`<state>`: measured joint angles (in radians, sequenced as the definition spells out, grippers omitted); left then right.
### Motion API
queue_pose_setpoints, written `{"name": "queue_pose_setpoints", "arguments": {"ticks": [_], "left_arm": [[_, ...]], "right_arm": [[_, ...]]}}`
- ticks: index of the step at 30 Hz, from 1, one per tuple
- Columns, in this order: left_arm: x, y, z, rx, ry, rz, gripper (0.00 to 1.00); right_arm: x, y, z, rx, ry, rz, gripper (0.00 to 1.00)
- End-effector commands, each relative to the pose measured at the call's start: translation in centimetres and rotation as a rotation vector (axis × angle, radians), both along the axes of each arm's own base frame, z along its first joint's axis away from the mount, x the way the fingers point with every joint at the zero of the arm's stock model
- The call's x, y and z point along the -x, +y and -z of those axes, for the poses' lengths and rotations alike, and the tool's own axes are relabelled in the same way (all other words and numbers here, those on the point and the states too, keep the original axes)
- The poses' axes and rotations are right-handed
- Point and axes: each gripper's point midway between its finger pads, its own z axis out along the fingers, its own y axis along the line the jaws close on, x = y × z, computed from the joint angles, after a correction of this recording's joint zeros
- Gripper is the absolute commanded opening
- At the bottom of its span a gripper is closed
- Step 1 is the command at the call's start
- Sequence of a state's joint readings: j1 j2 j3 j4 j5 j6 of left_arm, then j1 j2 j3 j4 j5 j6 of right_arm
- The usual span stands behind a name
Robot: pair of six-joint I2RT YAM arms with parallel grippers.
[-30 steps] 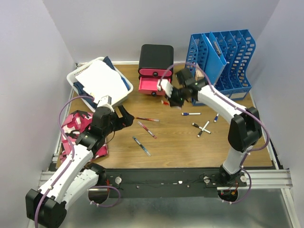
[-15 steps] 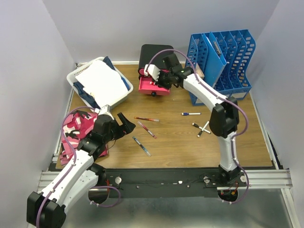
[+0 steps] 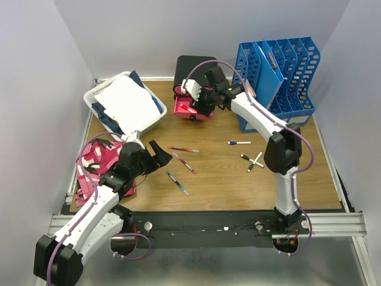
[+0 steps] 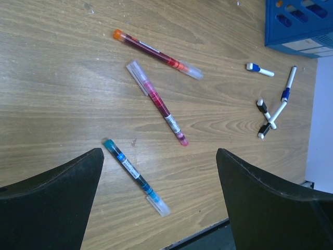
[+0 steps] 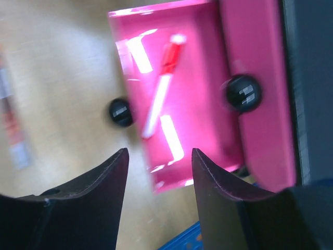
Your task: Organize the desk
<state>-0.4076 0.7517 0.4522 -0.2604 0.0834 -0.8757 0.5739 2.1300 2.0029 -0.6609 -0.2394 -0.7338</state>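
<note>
The desk [image 3: 226, 179] lies under both arms and fills the middle of the top view; its long axis runs from left to right, and its front edge with the black and silver rail [image 3: 208, 229] is turned toward the arm bases at the bottom. The left gripper [image 3: 159, 154] hangs over the left half of the desk with its jaws wide apart; it holds nothing and touches nothing. The right gripper [image 3: 199, 104] is at the back of the desk, over the pulled-out pink drawer [image 3: 191, 108] of the black drawer unit [image 3: 195, 70]; its jaws are also apart and nothing is between them. The left wrist view shows three pens on the wood between the fingers of the left gripper [image 4: 158, 156]: a red pen [image 4: 156, 53], a magenta pen [image 4: 158, 101] and a blue pen [image 4: 135, 176], all lying slanted and apart from each other; further right are crossed markers [image 4: 270, 112], beside the corner of the blue file rack [image 4: 299, 23]. The right wrist view, which is blurred, shows what the top view also shows: a red and white pen [image 5: 161, 88] lies inside the drawer [image 5: 177, 78], below the right gripper [image 5: 159, 151]. Only the top view shows the white basket [image 3: 95, 98] with papers and the pink patterned item [image 3: 98, 161] at the left side.
</note>
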Motion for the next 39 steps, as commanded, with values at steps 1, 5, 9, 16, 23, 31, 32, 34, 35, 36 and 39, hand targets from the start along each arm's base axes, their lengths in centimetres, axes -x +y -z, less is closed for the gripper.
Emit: {"name": "queue_pose_setpoints", "arguments": {"ticks": [1,5,9,16,23,31,32,34,35,36,39], "left_arm": [[-0.5,-0.8,-0.8,0.013,-0.035,0.048,0.98],[-0.9,-1.3,-1.1,0.014,-0.051,0.069,0.98],[-1.4,-1.7,-1.5,0.018,-0.075,0.090,0.98],[-1.6,-2.4,-1.4,0.027,-0.081,0.128,0.98],[-1.5,-2.3,-1.1,0.021,-0.072,0.130,0.98],[-1.3,-2.2,-1.1,0.027,-0.076,0.122,0.98],[-1.3,-2.2,-1.0,0.027,-0.075,0.122,0.98],[-1.3,-2.2,-1.0,0.024,-0.075,0.121,0.98],[-1.3,-2.2,-1.0,0.025,-0.076,0.121,0.98],[-1.3,-2.2,-1.0,0.024,-0.075,0.121,0.98],[-1.3,-2.2,-1.0,0.024,-0.075,0.120,0.98]], "right_arm": [[10.1,-2.7,-1.5,-0.055,0.251,-0.147,0.60],[16.1,-6.4,1.6,0.013,0.389,-0.170,0.60],[16.5,-11.1,4.2,0.088,0.400,-0.057,0.61],[13.4,-15.4,6.2,0.109,0.410,-0.002,0.61],[11.3,-15.3,8.7,0.142,0.355,-0.093,0.62],[8.0,-15.2,10.7,0.190,0.304,-0.096,0.62],[7.9,-15.2,11.3,0.199,0.308,-0.098,0.62],[7.6,-15.4,11.7,0.216,0.302,-0.101,0.62],[7.4,-15.5,12.0,0.220,0.302,-0.098,0.62],[7.3,-15.6,12.4,0.230,0.299,-0.099,0.62],[7.4,-15.8,13.4,0.245,0.316,-0.102,0.61]]}}
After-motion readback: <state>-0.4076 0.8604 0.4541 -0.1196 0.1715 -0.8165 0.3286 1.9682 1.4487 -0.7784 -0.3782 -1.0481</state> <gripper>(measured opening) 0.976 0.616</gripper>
